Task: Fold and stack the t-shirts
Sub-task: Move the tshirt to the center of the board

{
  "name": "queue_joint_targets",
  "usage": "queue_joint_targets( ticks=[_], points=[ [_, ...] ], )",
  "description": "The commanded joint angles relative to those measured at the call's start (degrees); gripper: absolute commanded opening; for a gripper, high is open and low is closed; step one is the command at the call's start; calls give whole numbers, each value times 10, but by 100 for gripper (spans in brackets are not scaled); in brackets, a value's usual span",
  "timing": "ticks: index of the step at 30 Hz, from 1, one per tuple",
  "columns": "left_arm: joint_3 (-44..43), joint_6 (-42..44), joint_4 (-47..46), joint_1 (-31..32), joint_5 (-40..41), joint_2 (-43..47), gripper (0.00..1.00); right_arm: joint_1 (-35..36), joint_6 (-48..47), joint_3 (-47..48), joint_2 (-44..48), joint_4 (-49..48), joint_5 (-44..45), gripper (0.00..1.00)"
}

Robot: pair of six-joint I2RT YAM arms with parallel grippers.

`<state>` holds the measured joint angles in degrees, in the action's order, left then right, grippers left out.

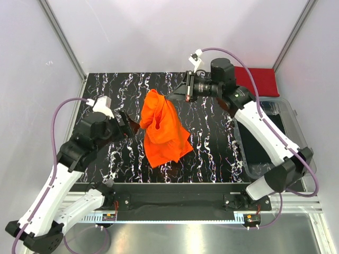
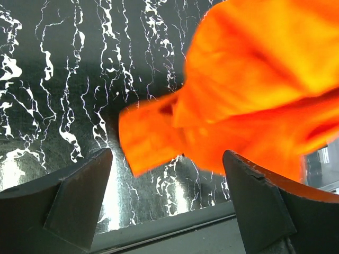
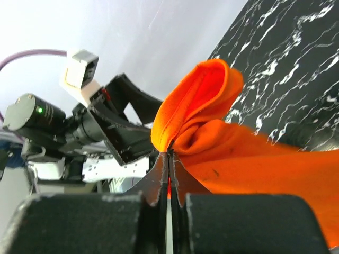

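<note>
Cloth of the orange t-shirt (image 1: 164,132) hangs from the right gripper (image 3: 168,159), jaws clamped tight on it. Left gripper (image 1: 131,126) stands wide open beside it, holding nothing

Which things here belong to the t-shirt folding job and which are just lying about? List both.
Job: orange t-shirt, pinched in the shut right gripper; red t-shirt at the far right corner; open left gripper beside the orange one.
Lying about: clear plastic bin on the right; black marbled table underneath.
</note>
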<state>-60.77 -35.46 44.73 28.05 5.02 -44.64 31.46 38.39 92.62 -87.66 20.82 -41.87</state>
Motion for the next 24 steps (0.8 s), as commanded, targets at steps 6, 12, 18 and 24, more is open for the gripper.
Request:
queue_joint_targets(
  ticks=[6,12,18,24],
  points=[
    [13,22,-10,-2,-10,-43,90,-31,41,1,-169,-15,96,0],
    [57,15,-54,-2,-47,-99,87,-69,113,149,-375,-19,108,0],
    [119,0,-104,1,-119,-138,73,-108,160,227,-452,-17,122,31],
    [213,-40,-149,9,-148,-121,72,-128,132,155,-395,-14,133,50]
  ],
)
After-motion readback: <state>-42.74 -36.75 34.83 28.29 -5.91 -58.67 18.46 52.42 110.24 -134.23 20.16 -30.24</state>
